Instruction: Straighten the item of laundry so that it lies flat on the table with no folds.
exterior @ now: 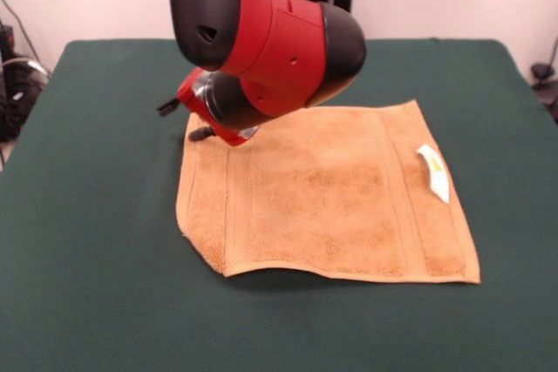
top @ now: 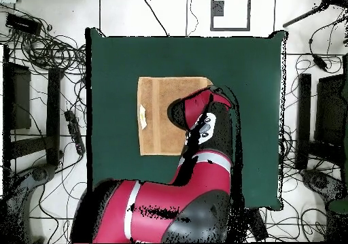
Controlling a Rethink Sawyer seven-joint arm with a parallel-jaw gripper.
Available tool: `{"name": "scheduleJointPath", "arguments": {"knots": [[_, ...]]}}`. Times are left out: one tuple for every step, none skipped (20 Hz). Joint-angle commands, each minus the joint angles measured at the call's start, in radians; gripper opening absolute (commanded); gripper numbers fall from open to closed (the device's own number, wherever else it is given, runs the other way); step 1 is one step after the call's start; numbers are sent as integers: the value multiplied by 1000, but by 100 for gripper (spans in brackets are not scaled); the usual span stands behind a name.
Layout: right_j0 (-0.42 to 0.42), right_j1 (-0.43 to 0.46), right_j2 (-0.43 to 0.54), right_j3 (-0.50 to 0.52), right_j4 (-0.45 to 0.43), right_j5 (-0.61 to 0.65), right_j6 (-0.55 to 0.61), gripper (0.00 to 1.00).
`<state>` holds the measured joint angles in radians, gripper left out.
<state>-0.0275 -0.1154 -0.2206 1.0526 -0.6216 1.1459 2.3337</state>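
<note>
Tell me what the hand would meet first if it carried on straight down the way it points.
Probably the towel's far corner, where the hand hangs low at the edge; depth is unclear, so it could be the table just beside it.

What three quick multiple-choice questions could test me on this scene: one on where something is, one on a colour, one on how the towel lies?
1. Where is the white tag in the front view?
A. on the towel's right side
B. on the bare table
C. on the arm

2. What colour is the table?
A. white
B. dark green
C. blue

3. How does the towel lie?
A. rolled into a tube
B. hanging off the table
C. spread out, near left corner slightly lifted

Answers: 1 A, the tag lies beside the right stripe band. 2 B, green cloth shows all round. 3 C, a shadow shows under that corner.
</note>
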Motion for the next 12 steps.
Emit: {"name": "scheduleJointPath", "arguments": {"knots": [[-53, 228, 49, 76, -109, -217, -18, 100], [-54, 226, 50, 76, -109, -215, -23, 100], [-55, 227, 51, 73, -109, -212, -30, 100], [-55, 222, 53, 76, -105, -207, -38, 100], [-56, 215, 56, 79, -102, -199, -50, 100], [-59, 202, 61, 88, -95, -197, -64, 100], [-62, 187, 68, 97, -84, -185, -78, 100], [-66, 169, 76, 108, -69, -172, -96, 100], [-70, 148, 87, 119, -54, -155, -118, 100], [-77, 125, 100, 134, -34, -140, -139, 100], [-85, 97, 117, 149, -16, -132, -168, 100], [-94, 67, 135, 166, 5, -107, -202, 100]]}}
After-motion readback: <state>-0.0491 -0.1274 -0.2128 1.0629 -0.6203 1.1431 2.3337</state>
